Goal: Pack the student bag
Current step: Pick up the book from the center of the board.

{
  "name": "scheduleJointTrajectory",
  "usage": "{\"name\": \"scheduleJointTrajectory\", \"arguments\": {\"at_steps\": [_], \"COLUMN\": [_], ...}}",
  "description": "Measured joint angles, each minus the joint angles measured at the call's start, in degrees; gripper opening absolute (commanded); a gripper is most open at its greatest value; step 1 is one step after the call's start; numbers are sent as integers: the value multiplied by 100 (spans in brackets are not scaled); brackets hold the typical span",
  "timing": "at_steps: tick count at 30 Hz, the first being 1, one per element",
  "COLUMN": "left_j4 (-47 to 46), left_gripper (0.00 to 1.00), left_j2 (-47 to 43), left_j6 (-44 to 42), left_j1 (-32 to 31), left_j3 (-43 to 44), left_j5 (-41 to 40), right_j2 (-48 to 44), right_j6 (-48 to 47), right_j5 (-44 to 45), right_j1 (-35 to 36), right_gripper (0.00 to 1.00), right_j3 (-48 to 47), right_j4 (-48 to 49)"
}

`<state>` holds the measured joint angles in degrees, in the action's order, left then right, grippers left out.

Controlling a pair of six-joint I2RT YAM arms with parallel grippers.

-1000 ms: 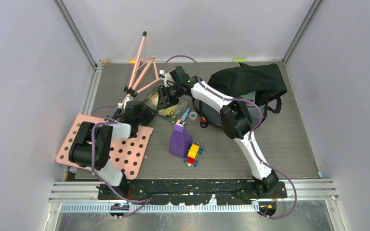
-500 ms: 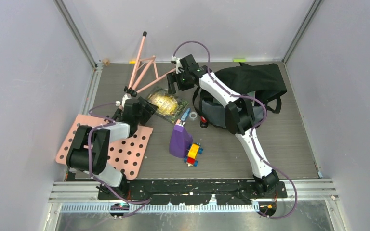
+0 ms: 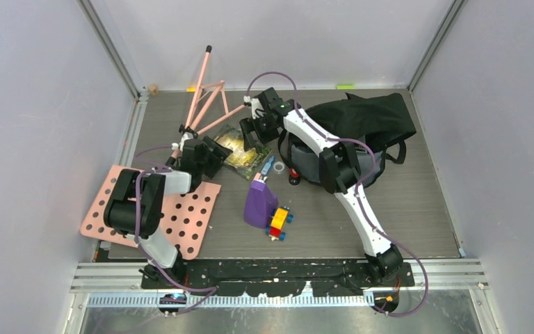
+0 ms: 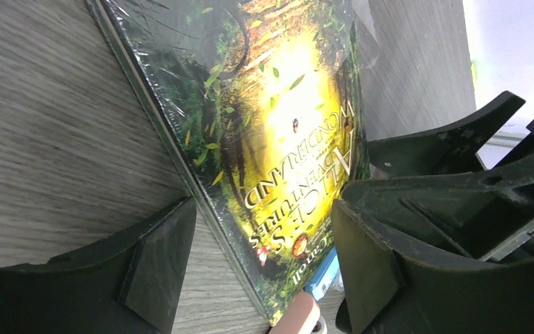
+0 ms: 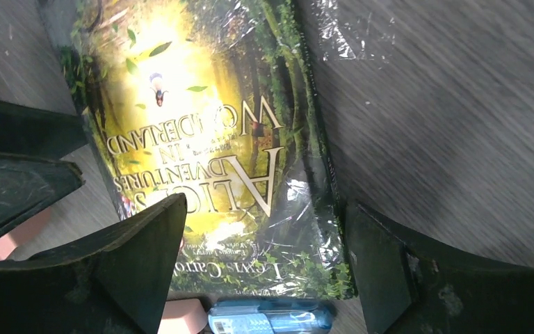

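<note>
Left arm folded low; left gripper jaws spread wide. Right arm reaches far forward and leftward; right gripper jaws spread wide, pointing down

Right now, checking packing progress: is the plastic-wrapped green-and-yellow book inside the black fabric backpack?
No, the book lies flat on the table outside the backpack.

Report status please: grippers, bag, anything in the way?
Left gripper and right gripper open, above the book. Student bag to the right, apart. Blue pen beside the book.

Student bag partly behind right arm, seemingly.
</note>
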<state>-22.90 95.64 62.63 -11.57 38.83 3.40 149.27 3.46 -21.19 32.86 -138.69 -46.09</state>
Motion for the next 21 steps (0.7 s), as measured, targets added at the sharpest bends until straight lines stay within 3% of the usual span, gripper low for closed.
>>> {"name": "scheduleJointTrajectory", "arguments": {"at_steps": [13,21], "left_j4": [-238,-59], "left_gripper": [72,72], "left_j2": [90,-723], "left_j6": [-28,-179], "left_j1": [22,-81], "left_j3": [42,-76], "left_j5": [103,55], "right_j2": [37,37], "right_j6": [-74,-22], "right_j5": [-389,-516], "right_j1": [-35,-42], "right_gripper": [79,74], "right_j3": [-70,-17], "right_j4": [-212,-212]}}
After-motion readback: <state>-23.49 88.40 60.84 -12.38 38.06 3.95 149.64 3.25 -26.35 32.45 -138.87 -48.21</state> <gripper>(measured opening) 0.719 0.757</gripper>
